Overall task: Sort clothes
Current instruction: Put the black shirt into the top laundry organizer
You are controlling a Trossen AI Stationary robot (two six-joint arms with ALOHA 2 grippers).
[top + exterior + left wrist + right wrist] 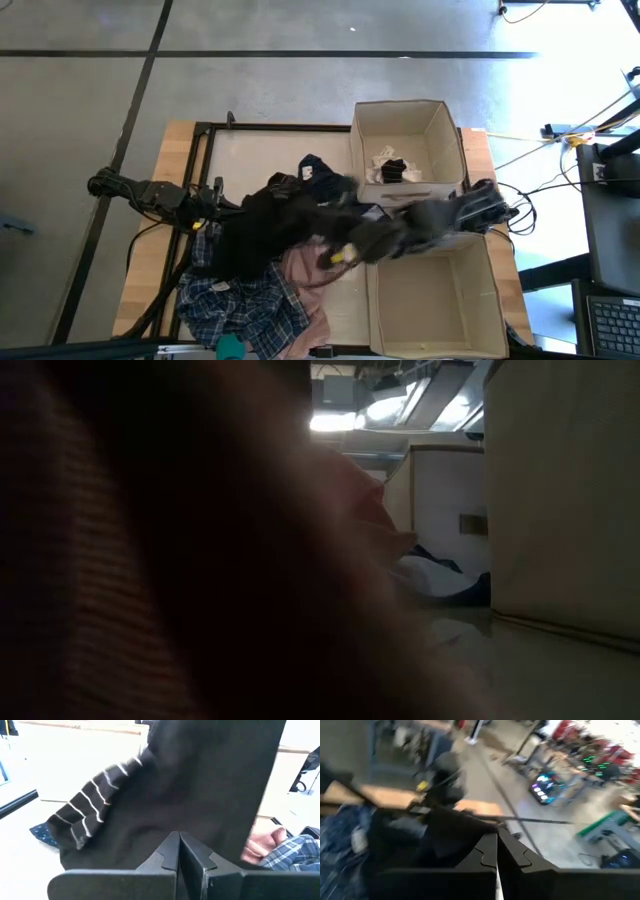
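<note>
A black garment (265, 225) with thin white stripes (95, 795) spans between my two grippers above the clothes pile. My left gripper (213, 213) is shut at its left end. My right gripper (340, 250) is shut at its right end and shows blurred. Under them lie a blue-white plaid piece (240, 305), a pink piece (310, 270), a navy piece (315, 170) and a small teal piece (230, 347) at the table's near edge. Dark and cream-white pieces (392, 170) lie in the far box. My left gripper has its two fingers closed together on the black garment's lower part (175, 827), coming level from the table's left. The cloth rises in front of the fingers and is clear of the table there; one layer or several, I cannot tell. My right gripper is closed with black cloth (440, 837) right at its fingertips, coming from the table's right. The blur hides which part it has and how many layers.
Two beige open boxes stand at the table's right, a far one (445, 120) and a near one (480, 300). Cloth close to the low camera (200, 560) blocks most of that view. Bare tabletop (260, 150) lies at the far left.
</note>
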